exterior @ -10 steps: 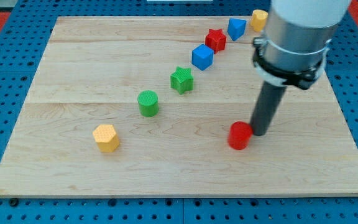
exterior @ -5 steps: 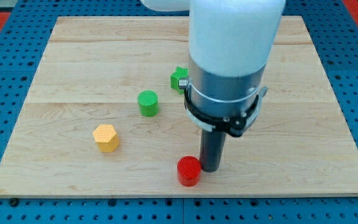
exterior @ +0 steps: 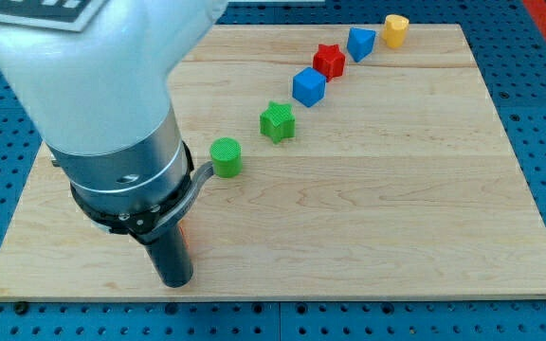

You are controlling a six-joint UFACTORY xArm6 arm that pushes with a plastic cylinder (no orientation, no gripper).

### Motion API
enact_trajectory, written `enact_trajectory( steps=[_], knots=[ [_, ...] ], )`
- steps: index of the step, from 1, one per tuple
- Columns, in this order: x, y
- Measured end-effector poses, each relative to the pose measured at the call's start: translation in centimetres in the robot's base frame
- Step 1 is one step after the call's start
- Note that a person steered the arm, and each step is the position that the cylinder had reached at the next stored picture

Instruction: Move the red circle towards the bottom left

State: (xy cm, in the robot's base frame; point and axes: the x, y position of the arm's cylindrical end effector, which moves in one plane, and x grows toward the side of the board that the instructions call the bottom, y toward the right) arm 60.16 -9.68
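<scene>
1. Tip (exterior: 176,281): bare rod end on the board (exterior: 377,227) near the bottom-left edge; it clamps nothing.
2. Red circle: not visible, presumably hidden behind the arm, so its bearing from the tip cannot be told.
3. Orange sliver (exterior: 185,237): just beside the rod; likely the orange block.
4. Green circle (exterior: 226,156): up-right of the tip, apart.
</scene>
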Motion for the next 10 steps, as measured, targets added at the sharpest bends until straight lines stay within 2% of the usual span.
enact_trajectory(
  steps=[1, 3, 5, 6, 7, 9, 10],
  knots=[
    [-0.8, 3.3],
    [-4.0, -5.4],
    [-3.2, -10.9],
    [-2.6, -8.6],
    [-3.0, -8.6],
    [-9.1, -12.0],
    [-10.4, -14.1]
  ],
)
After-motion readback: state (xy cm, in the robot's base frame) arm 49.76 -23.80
